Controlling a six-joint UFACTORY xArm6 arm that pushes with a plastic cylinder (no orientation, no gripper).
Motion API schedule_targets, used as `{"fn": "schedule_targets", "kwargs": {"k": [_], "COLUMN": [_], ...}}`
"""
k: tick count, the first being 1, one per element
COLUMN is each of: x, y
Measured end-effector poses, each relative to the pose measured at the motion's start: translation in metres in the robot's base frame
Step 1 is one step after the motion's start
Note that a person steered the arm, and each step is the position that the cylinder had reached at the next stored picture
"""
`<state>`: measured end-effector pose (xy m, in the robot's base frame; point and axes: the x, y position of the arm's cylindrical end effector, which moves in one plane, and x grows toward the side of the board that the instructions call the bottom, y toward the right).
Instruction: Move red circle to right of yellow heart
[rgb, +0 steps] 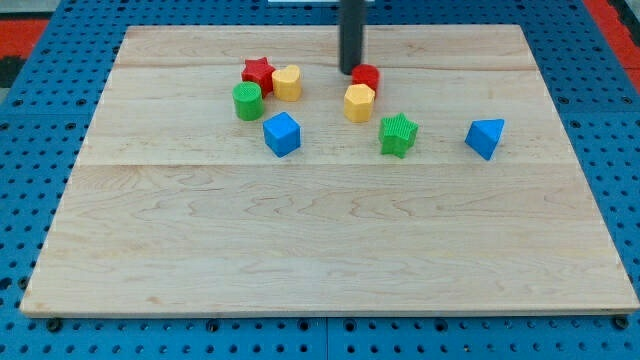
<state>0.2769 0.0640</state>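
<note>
You are looking at a wooden board (330, 270) with small blocks sitting in its top half. The red circle (367, 76) is sitting near the view's top, and everything else is placed from it here. My tip (351, 70) is a plain dark rod with nothing to open or close, so it is holding nothing. It is standing just to the view's left of the red circle, right up against its edge; you cannot tell for sure if they are touching.

A yellow block (359, 102) is sitting right below the red circle and is touching it. The yellow heart (287, 83) is sitting well to the view's left of the red circle. A red star (258, 72) is sitting even further left, beside the heart. A green round block (247, 101) is sitting left and a bit lower. A blue cube (282, 134) is sitting lower left. A green star (398, 134) is sitting lower right. A blue block (485, 137) is sitting far to the lower right.
</note>
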Motion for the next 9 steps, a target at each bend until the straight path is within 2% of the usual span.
{"fn": "schedule_targets", "kwargs": {"k": [1,2,3,4,5,6,7,8,9], "x": [0.006,0.032,0.034,0.026,0.027,0.03,0.03,0.013,0.025], "y": [0.052,0.054,0.029,0.042,0.029,-0.044,-0.06,-0.046,-0.06]}}
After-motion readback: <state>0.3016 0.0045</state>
